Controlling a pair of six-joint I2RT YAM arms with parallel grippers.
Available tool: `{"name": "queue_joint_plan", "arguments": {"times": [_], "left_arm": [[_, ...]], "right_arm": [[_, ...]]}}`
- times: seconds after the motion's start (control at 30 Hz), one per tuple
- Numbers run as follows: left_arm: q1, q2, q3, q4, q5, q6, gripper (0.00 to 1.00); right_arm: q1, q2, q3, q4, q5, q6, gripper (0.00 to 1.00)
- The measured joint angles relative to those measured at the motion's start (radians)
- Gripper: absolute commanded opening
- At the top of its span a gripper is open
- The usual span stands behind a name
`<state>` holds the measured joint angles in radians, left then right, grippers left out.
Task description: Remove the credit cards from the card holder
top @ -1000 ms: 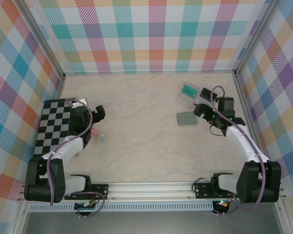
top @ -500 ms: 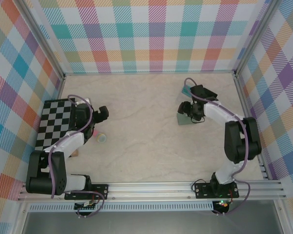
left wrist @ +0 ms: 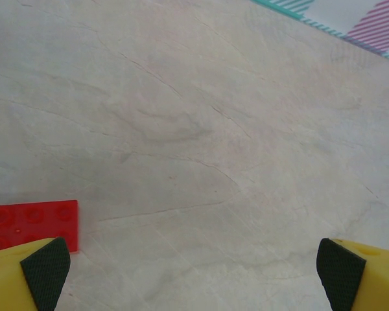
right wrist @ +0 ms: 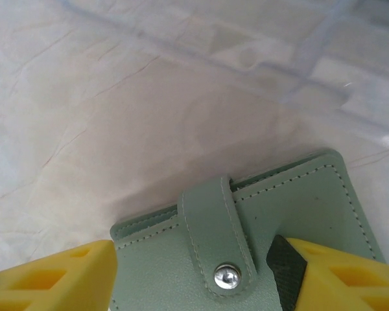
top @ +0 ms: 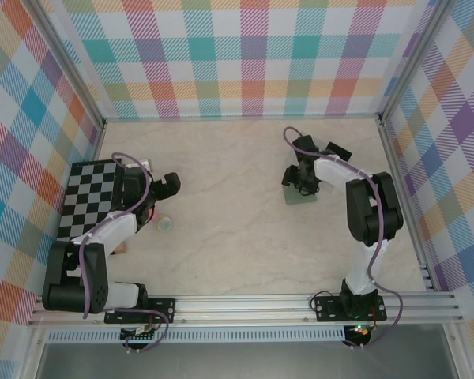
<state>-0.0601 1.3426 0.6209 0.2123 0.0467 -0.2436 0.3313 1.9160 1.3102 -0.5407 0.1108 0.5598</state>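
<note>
- Bending leftward in the overhead view, the right arm sets its right gripper (top: 299, 178) over the small grey-green stitched leather-like card holder (top: 301, 195), right of centre; earlier it hung further right.
- Left wrist: left gripper (left wrist: 194, 272) spread wide above the pale marbled table (left wrist: 214, 129).
- Right wrist: jaws half apart straddle the holder's snapped strap (right wrist: 214, 227), lower centre.

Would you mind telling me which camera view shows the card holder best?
The right wrist view: the card holder lies close up and closed, its strap and snap sharp. The top view gives a small green patch, partly covered.
</note>
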Motion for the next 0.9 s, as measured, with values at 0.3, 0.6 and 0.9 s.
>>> {"name": "queue_joint_plan", "arguments": {"times": [0.3, 0.6, 0.9], "left_arm": [[0.0, 0.033, 0.012, 0.007, 0.097, -0.02, 1.0], [0.0, 0.057, 0.016, 0.027, 0.156, -0.06, 1.0], [-0.011, 0.074, 0.122, -0.08, 0.208, -0.166, 1.0]], "right_arm": [[0.284, 0.001, 0.008, -0.008, -0.009, 0.153, 0.67], [0.36, 0.01, 0.115, -0.121, 0.069, 0.151, 1.0], [0.332, 0.158, 0.308, -0.208, 0.158, -0.002, 0.99]]}}
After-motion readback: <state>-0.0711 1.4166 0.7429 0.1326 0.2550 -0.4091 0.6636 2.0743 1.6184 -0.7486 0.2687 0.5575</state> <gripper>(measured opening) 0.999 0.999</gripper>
